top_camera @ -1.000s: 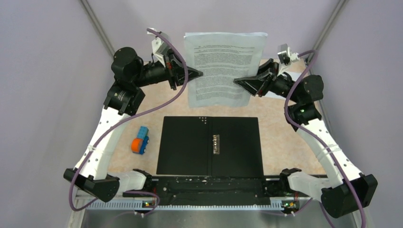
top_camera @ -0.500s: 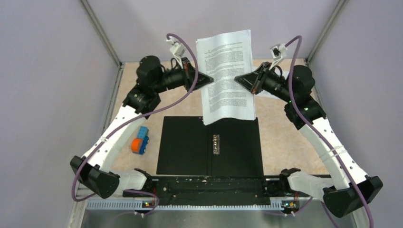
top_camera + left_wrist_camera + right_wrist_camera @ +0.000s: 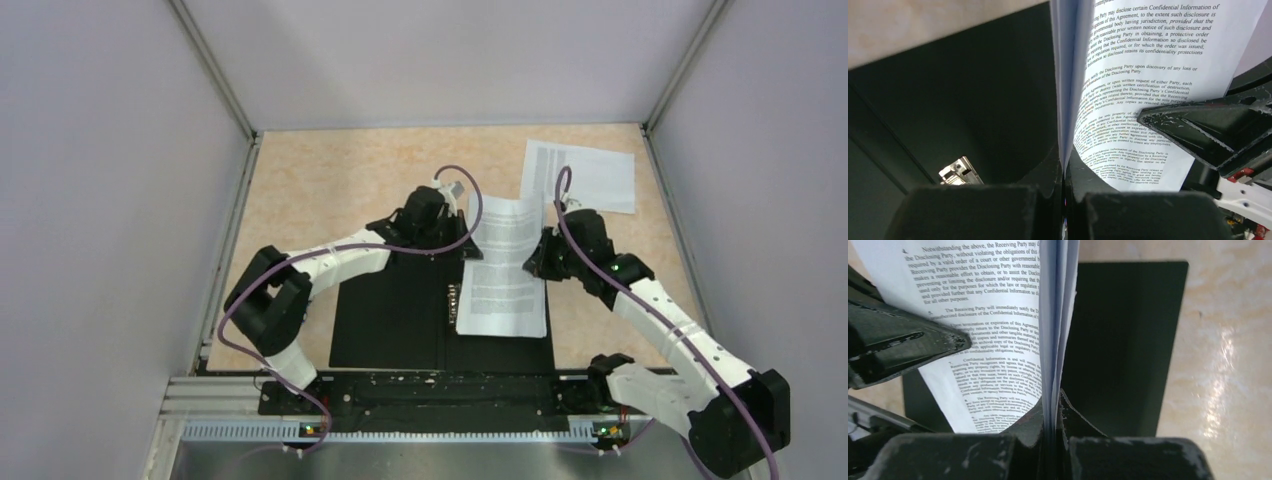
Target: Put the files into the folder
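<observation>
Files [image 3: 503,275] lowered over folder [image 3: 390,320] (right half), left pincer [image 3: 466,243], right pincer [image 3: 536,264] gripping opposite edges

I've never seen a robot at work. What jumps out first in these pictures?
Two robot arms pinch a stack of printed sheets from either side, left gripper and right gripper, holding it over the right half of an open black folder. One more printed sheet lies alone at the far right corner of the table.
</observation>
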You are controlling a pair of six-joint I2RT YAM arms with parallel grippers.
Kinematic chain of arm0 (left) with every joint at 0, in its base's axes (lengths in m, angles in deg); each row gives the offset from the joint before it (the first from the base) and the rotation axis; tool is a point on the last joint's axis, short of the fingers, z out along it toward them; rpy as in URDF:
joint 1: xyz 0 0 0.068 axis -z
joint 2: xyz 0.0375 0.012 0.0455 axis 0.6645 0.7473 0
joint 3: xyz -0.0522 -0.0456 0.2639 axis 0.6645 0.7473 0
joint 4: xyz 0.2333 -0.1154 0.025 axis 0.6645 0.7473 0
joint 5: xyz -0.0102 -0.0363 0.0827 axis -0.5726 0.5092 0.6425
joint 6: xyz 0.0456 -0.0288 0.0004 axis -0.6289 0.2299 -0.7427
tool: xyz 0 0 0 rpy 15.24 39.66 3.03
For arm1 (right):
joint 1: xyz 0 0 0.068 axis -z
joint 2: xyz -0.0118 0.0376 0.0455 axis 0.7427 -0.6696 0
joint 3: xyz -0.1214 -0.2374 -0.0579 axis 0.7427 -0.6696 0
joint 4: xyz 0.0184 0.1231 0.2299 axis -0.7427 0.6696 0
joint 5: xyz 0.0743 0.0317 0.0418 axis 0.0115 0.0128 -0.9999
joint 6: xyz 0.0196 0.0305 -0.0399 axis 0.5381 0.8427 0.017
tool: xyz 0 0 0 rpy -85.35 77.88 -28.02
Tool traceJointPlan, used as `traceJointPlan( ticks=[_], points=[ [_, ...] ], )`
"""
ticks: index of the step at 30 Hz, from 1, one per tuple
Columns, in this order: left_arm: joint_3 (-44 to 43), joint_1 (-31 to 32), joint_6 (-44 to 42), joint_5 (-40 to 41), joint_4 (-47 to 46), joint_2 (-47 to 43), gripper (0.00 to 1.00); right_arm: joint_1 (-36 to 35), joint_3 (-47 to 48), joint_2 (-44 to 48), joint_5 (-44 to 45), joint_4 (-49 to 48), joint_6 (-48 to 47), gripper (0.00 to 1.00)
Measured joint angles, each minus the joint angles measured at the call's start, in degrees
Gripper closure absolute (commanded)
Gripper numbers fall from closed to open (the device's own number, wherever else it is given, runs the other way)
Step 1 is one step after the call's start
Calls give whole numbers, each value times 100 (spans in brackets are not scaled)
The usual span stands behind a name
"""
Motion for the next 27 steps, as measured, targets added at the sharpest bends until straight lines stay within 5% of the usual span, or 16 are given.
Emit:
traceJointPlan(
  ticks=[6, 12, 27],
  points=[
    [85, 417, 195, 341, -155, 627, 100, 0, -660, -17, 361, 7, -22, 100],
    [197, 518, 210, 765, -146, 732, 81, 0, -839, -269, 575, -131, -144, 100],
    [256, 522, -87, 1228, 238, 732, 80, 0, -658, -1508, 1412, -225, -566, 100]
  ],
)
